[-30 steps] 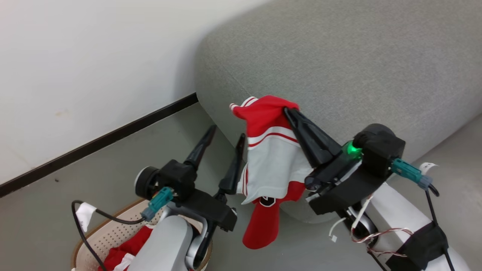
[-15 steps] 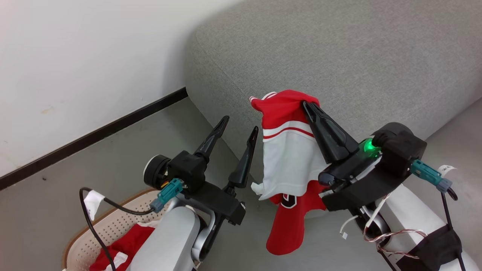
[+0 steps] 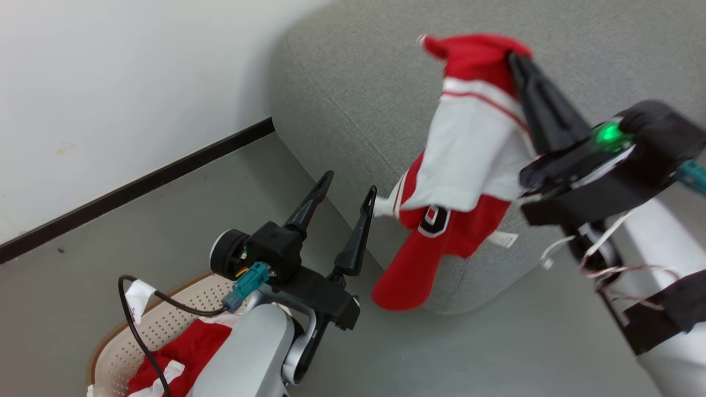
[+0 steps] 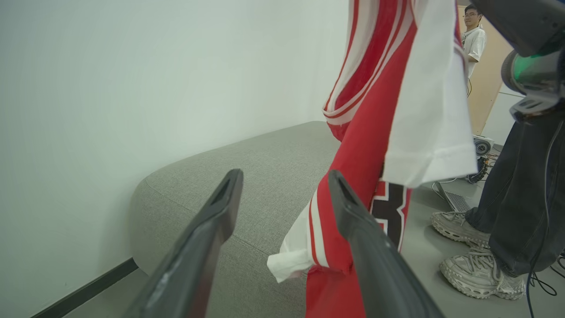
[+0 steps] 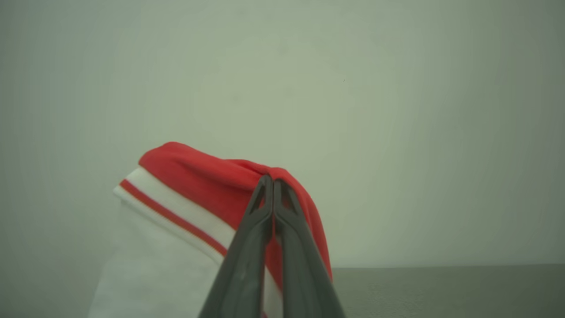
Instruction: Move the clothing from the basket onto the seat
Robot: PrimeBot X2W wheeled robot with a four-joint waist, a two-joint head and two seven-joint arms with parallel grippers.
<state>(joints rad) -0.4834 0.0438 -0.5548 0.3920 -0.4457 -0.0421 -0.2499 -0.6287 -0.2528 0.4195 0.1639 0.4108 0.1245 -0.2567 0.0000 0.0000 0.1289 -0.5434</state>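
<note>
Room: pale wall point(image 3: 110, 82) and grey floor point(image 3: 165, 231), joined along a black skirting strip point(image 3: 138, 190).
Seat: light-grey sofa point(image 3: 358, 88) against the wall, with a rounded corner and a seam near the edge.
Right gripper point(image 3: 518, 55): pinched tight on the top fold of the red garment point(image 3: 469, 160), raised over the sofa's front corner, green light point(image 3: 608, 132) lit on the wrist.
Held clothing: red with a white panel, a thin red stripe and a black-and-white emblem. Hanging from the pinch, with the lower end trailing down in front of the sofa's side, clear of the floor. Small white tag point(image 3: 504, 239) near the lower edge. Contact with the upholstery not possible to tell.
Left gripper point(image 3: 351, 183): fingers spread apart with nothing between them, pointing up at the sofa's corner, just beside the hanging hem.
Basket point(image 3: 182, 309): cream, perforated, brown-rimmed, on the floor at lower left of the head view, holding more red-and-white clothing point(image 3: 187, 347).
In the way: left forearm point(image 3: 248, 358) and a black cable point(image 3: 132, 325) across the basket. Hanging cloth across part of the sofa in the left wrist view.
Around: a person's legs point(image 4: 521, 198) in dark trousers and pale sneakers point(image 4: 476, 269) on the floor past the sofa. Another person point(image 4: 474, 39) in a white shirt farther back.
</note>
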